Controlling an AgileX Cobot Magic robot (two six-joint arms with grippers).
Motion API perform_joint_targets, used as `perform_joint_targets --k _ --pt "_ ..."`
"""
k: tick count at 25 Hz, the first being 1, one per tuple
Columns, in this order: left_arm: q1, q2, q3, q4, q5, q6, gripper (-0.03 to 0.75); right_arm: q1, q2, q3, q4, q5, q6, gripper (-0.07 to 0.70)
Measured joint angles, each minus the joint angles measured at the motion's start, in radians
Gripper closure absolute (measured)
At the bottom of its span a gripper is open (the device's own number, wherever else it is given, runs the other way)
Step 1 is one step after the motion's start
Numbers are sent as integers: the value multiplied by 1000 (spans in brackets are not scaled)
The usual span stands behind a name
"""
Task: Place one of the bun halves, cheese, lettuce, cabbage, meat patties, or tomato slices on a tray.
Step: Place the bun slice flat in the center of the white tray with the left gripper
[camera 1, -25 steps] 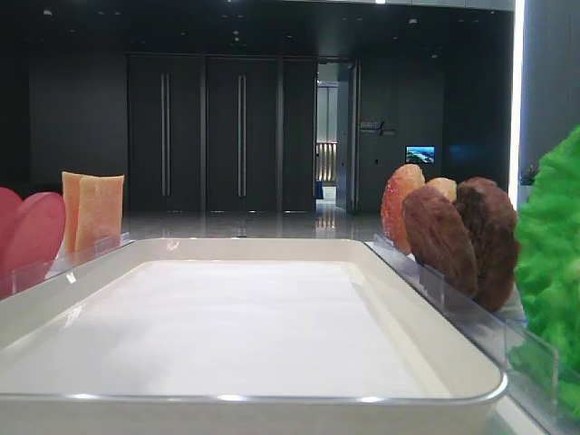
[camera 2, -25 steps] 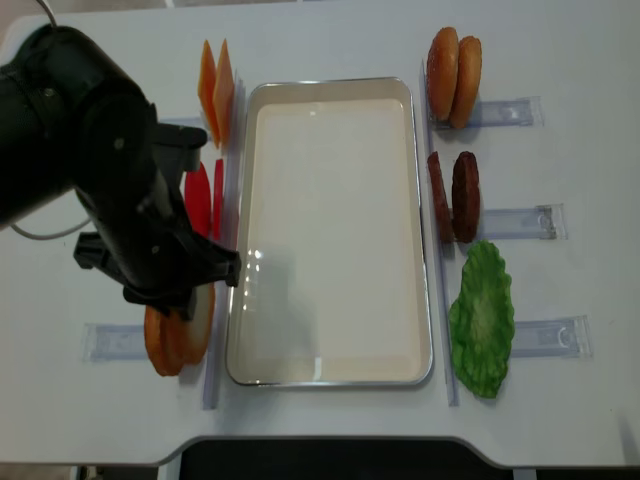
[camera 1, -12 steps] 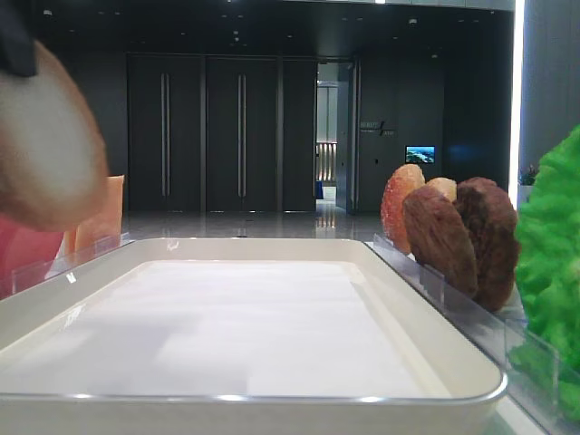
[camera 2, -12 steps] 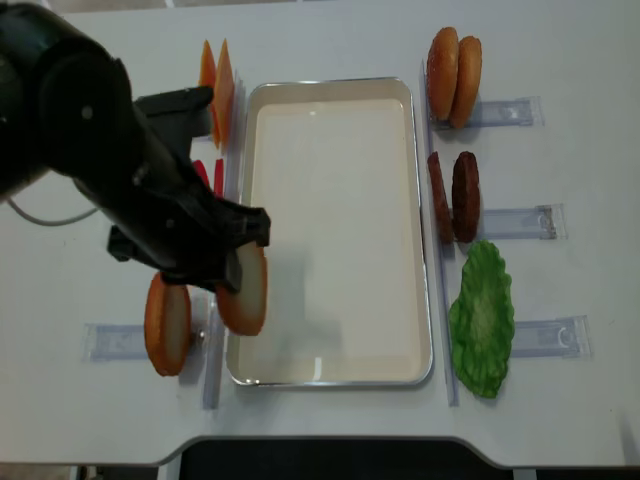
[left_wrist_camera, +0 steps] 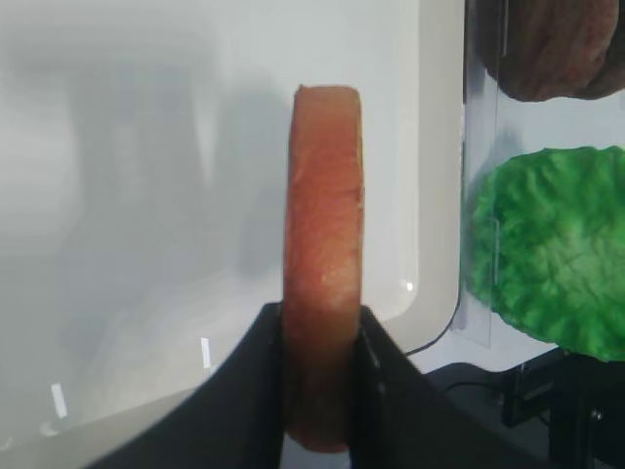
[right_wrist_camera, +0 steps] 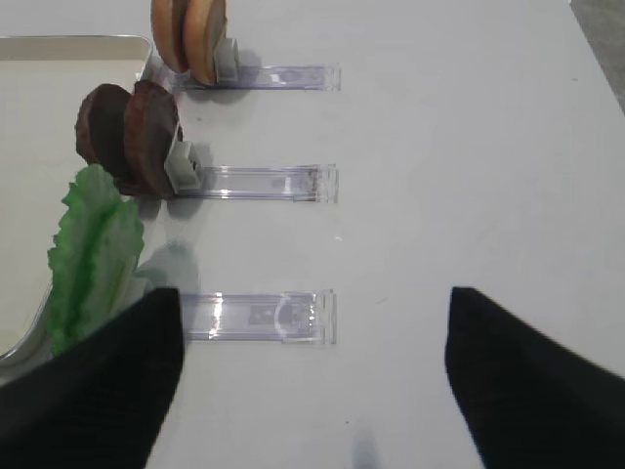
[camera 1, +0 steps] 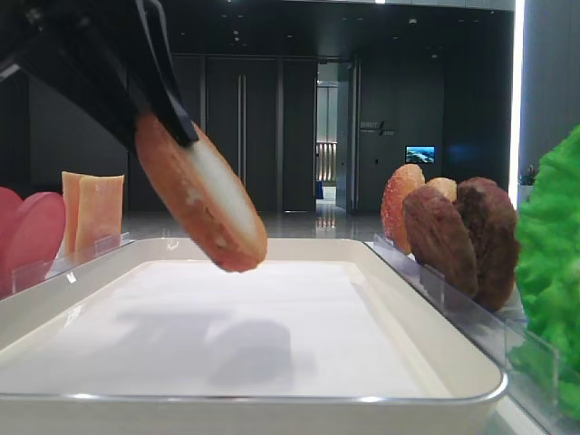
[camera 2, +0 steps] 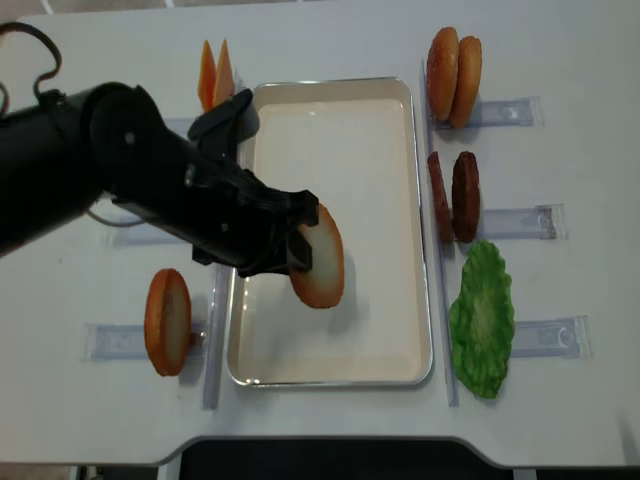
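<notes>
A bun half [camera 2: 318, 258] is pinched on edge by the closed left tool [left_wrist_camera: 320, 342] and held tilted above the tray [camera 2: 400, 100]. If released at this tilt, it may roll or land leaning against the rim.

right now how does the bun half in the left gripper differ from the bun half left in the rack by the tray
The held bun half hangs in the air over the tray, clamped in the left gripper; the racked bun half stands on edge on the table to the left of the tray, untouched. The held bun half tilts and shows its pale whitish face; the racked bun half shows mostly golden-orange crust. Both are round flat discs of similar size.
</notes>
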Motion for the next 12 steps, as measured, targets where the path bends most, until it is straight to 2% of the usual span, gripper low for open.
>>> perform_joint_targets --k 7,12 --pt "35 72 0 -181 -45 228 591 0 0 0 0 0 0 103" --pt "66 103 0 -220 -24 293 591 0 0 0 0 0 0 103"
